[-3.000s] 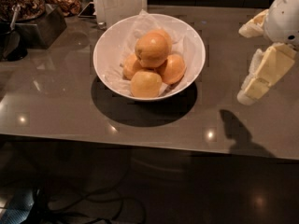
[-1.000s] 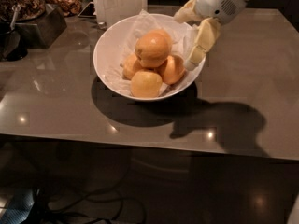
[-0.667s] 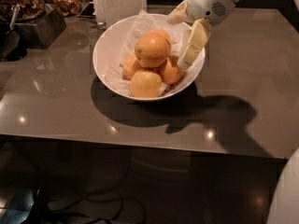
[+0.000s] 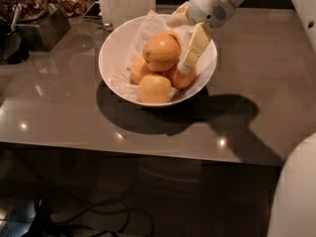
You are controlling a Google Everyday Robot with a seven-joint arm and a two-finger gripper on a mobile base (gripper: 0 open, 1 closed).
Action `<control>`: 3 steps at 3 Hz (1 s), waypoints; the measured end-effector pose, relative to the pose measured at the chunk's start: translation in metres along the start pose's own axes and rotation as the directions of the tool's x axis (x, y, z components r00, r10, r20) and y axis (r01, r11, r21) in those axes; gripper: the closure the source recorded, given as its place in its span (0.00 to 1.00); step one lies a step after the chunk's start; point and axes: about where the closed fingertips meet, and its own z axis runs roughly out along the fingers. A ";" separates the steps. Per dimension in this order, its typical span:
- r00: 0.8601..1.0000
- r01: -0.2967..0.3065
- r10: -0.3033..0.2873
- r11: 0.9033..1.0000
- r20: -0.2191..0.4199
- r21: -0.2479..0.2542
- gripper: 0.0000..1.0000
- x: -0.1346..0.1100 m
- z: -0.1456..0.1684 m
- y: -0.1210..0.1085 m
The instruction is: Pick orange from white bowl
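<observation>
The white bowl [image 4: 114,48], lined with crumpled white paper, stands on the grey table and holds several round fruits. The orange [image 4: 159,51] is the largest and sits on top of the pile. A pale fruit [image 4: 154,88] lies in front of it and a smaller, deeper-orange fruit [image 4: 181,79] lies at the right. My gripper [image 4: 177,47] reaches in from the upper right and is open. One finger [image 4: 191,48] points down along the orange's right side. The other finger [image 4: 177,19] is at the bowl's far rim behind the orange.
A dark container [image 4: 34,14] of brown dried bits stands at the back left. A white box [image 4: 126,1] stands just behind the bowl. The table's front edge [image 4: 148,152] runs across the lower view. Part of my white body [image 4: 296,191] fills the bottom right corner.
My gripper has moved left from the table's right side to over the bowl and come down beside the top orange. The fruits and the bowl have not moved.
</observation>
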 end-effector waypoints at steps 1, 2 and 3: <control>0.999 0.033 -0.030 0.997 0.040 -0.063 0.00 -0.010 0.022 -0.008; 0.996 0.059 -0.049 0.990 0.081 -0.127 0.00 -0.020 0.046 -0.013; 0.992 0.075 -0.056 0.982 0.115 -0.174 0.00 -0.026 0.068 -0.017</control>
